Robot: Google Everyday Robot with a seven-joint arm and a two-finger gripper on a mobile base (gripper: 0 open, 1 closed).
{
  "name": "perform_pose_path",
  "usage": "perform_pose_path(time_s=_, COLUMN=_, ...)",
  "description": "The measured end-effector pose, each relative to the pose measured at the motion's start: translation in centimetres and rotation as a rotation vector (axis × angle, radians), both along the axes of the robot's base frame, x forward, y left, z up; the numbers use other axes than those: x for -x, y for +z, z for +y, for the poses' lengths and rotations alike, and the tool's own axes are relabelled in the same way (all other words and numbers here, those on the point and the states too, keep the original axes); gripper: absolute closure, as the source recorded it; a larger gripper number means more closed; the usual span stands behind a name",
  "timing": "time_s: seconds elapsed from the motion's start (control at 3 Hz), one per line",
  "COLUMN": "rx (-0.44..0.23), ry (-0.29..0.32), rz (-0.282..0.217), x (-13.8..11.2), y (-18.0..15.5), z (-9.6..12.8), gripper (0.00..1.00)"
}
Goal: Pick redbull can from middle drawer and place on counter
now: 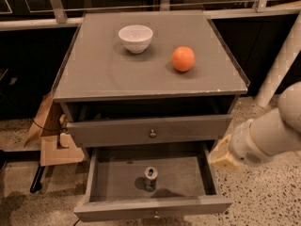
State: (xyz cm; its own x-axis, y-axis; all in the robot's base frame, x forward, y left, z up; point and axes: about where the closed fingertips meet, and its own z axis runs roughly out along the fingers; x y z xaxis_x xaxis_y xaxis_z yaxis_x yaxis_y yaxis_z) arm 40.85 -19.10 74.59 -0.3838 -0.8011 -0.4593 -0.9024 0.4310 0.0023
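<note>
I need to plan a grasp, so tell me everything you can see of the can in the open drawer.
The redbull can is a small, slim silver-grey metal can with its shiny top facing up. It stands upright on the floor of the open middle drawer, near the centre, touching nothing else. The gripper hangs apart to its right, by the drawer's right side.

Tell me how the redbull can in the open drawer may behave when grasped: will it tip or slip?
The redbull can stands upright and slim, so a side nudge probably tips it, then it rolls. Its shiny metal looks smooth, perhaps slippery. The gripper hangs by the middle drawer's right edge, clear of the can.
</note>
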Motion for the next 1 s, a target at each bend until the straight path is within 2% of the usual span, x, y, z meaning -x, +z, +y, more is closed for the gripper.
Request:
perform_pose_path(time_s=0.33, rx=-0.043, ry=0.005, rz=-0.014, x=-0.3, y=-4.6, z=0.4, gripper=1.00)
perform_pose_path(time_s=0.67, rx=-0.135, ry=0.003, rz=-0.046, x=-1.4, y=-10.0, z=1.5, gripper=1.00)
perform_pose_path(time_s=1.0, rx=-0.248, ry=-0.018, rz=-0.054, x=-2.5, y=-15.8, z=2.8, gripper=1.00)
